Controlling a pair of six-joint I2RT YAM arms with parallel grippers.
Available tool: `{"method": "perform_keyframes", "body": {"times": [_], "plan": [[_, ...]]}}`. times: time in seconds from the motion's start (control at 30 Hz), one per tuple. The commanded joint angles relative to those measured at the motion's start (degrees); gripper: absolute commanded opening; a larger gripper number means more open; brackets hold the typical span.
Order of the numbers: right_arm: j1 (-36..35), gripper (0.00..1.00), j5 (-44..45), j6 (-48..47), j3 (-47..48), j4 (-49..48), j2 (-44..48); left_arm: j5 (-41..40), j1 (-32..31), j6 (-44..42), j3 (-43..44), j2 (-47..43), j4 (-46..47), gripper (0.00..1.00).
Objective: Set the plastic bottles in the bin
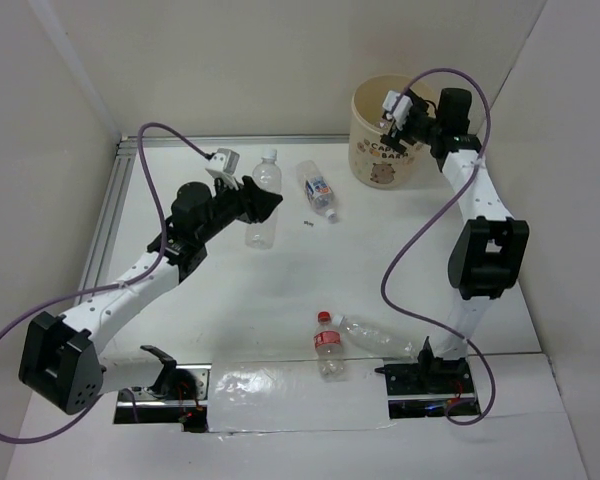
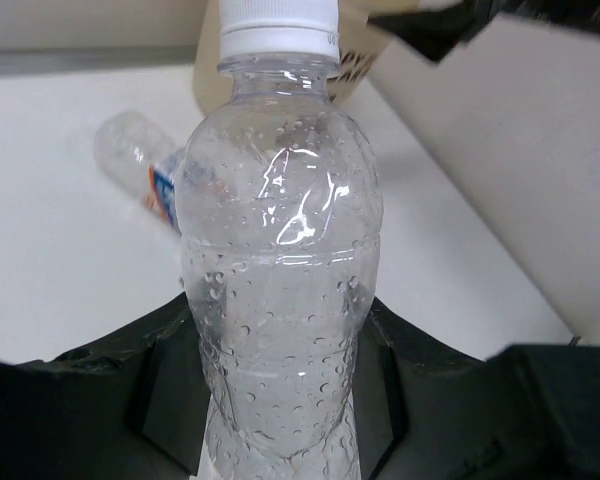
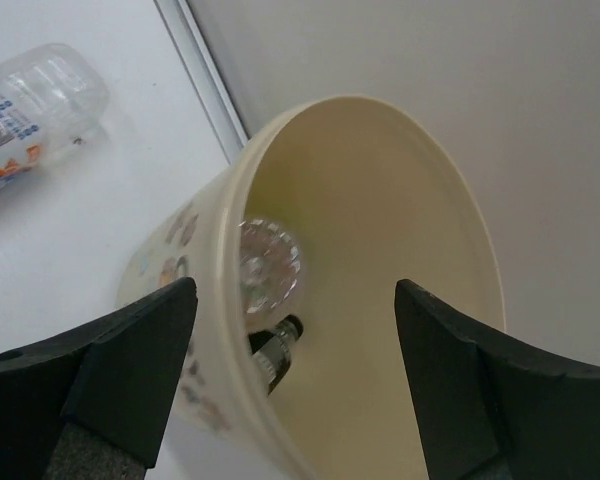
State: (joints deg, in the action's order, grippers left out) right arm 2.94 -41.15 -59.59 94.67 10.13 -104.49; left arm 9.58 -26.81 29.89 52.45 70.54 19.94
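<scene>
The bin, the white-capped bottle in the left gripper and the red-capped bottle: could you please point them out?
bin (image 1: pixel 382 162), top external view, printed side wall.
white-capped bottle (image 2: pixel 280 300), left wrist view, mid-body.
red-capped bottle (image 1: pixel 328 345), top external view, labelled middle.

Far right: bin (image 1: pixel 382 150), cream, with print on its side. The right gripper (image 1: pixel 401 122) hangs over its rim, on the arm running up from the near-right base.

Left of centre: left gripper (image 1: pixel 264 205) clasps the middle of a white-capped bottle (image 1: pixel 262 231) — clear, cap pointing far.

Just right of that, apart from it, a blue-labelled bottle (image 1: pixel 317 187) lies slanted on the table (image 1: pixel 280 290), cap toward the near right.

Near edge, centre: red-capped bottle (image 1: pixel 329 347) with a red label, cap pointing far. A clear bottle (image 1: pixel 378 338) lies beside it on the right — whether they touch, cannot tell.

Purple cables (image 1: pixel 412 235) loop off both arms.
</scene>
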Motion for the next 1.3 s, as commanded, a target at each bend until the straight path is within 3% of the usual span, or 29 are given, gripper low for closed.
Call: {"method": "perform_keyframes", "body": {"times": [0.0,0.03,0.13,0.3,0.37,0.67,0.87,1.0,1.03,1.17,1.27], "plan": [[-0.74,0.86,-1.04,-6.23,12.43,13.21,-6.06,0.96,0.09,-2.29,-2.69,-4.44,0.18,0.0],[-0.74,0.82,-1.04,-7.28,20.99,22.47,-11.91,0.96,0.09,-2.29,-3.22,-5.58,-1.21,0.0],[-0.74,0.81,0.53,-7.29,24.49,26.77,-15.82,0.96,0.09,-2.29,-3.23,-6.29,-2.45,0.0],[-0.74,0.69,1.16,-9.75,26.7,32.05,-17.24,0.44,-0.44,-2.91,-4.37,-7.44,-2.98,0.0],[-0.74,0.67,0.54,-11.68,24.96,35.65,-16.02,0.44,-0.97,-2.91,-4.37,-7.96,-2.98,0.0],[-1.97,0.29,-4.02,-16.87,15.73,44.89,-5.93,0.96,-3.77,-2.91,-3.59,-7.36,-3.51,0.0],[-5.39,0.16,-5.44,-16.87,10.89,46.3,1.38,0.96,-5.54,-3.52,0.37,-4.28,-1.84,0.0],[-5.4,0.15,-4.65,-12.74,5.97,39.71,6.84,1.49,-6.94,-3.52,2.3,-2.26,-1.31,0.0],[-5.4,0.1,-4.65,-12.74,5.96,39.7,6.84,1.49,-6.94,-3.52,2.83,-2.25,-1.31,0.0],[-5.92,0.1,-6.75,-12.74,9.13,45.94,7.98,0.87,-8.17,-3.0,4.5,-1.72,0.53,0.0],[-5.93,0.12,-6.75,-13.36,5.97,46.47,10.26,0.87,-8.17,-2.99,8.79,0.2,1.85,0.0]]}}
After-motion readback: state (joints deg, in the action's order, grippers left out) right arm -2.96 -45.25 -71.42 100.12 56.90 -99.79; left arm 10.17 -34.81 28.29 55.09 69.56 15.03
